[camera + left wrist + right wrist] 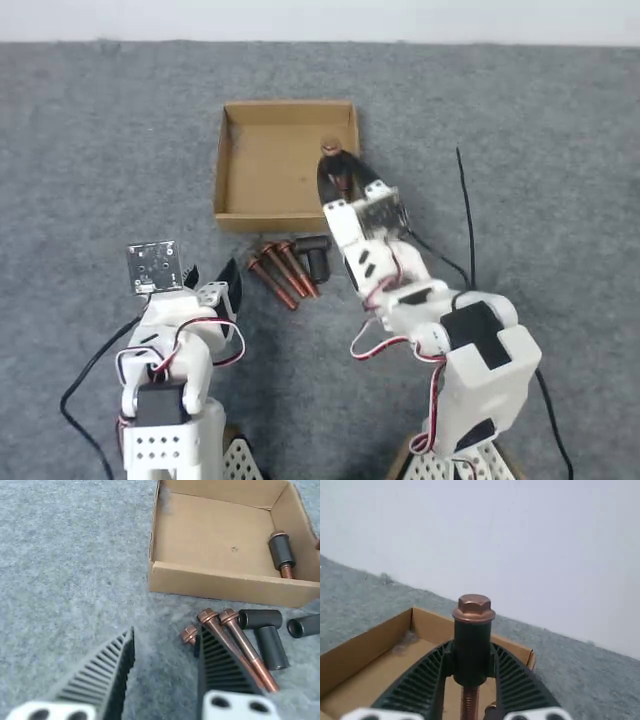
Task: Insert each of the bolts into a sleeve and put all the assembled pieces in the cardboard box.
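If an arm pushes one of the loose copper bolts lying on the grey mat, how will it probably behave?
The bolts are slim round rods lying flat, so one would likely roll, perhaps curving around its wider head. The fuzzy grey mat probably slows rolling. They look like solid metal: stiff, likely heavy for their size.

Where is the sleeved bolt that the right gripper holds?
In the high view, the sleeved bolt sits in the right gripper over the right side of the cardboard box.

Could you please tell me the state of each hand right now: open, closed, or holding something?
Left hand: open, holding nothing.
Right hand: closed on a sleeve with a bolt through it.
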You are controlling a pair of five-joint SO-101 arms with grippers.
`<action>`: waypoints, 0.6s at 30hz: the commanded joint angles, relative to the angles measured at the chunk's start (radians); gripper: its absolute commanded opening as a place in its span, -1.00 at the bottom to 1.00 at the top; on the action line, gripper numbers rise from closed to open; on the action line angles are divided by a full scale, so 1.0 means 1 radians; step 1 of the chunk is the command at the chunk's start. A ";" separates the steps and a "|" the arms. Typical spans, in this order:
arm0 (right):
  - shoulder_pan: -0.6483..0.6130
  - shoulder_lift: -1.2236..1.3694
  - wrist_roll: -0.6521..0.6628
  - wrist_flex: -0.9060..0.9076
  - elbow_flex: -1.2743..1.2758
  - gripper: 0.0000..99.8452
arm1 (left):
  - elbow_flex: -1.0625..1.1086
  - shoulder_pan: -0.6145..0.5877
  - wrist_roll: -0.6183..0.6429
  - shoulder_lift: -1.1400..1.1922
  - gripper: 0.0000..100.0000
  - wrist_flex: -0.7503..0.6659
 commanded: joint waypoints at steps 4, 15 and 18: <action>0.013 -0.025 0.011 0.343 -0.256 -0.99 | -0.012 0.003 -0.006 -0.014 -0.97 -0.006; 0.015 -0.015 0.009 0.929 -0.548 -0.99 | -0.012 0.003 -0.006 -0.012 -0.97 -0.025; 0.013 -0.013 0.009 1.040 -0.595 -0.99 | -0.012 0.003 -0.006 -0.011 -0.97 -0.025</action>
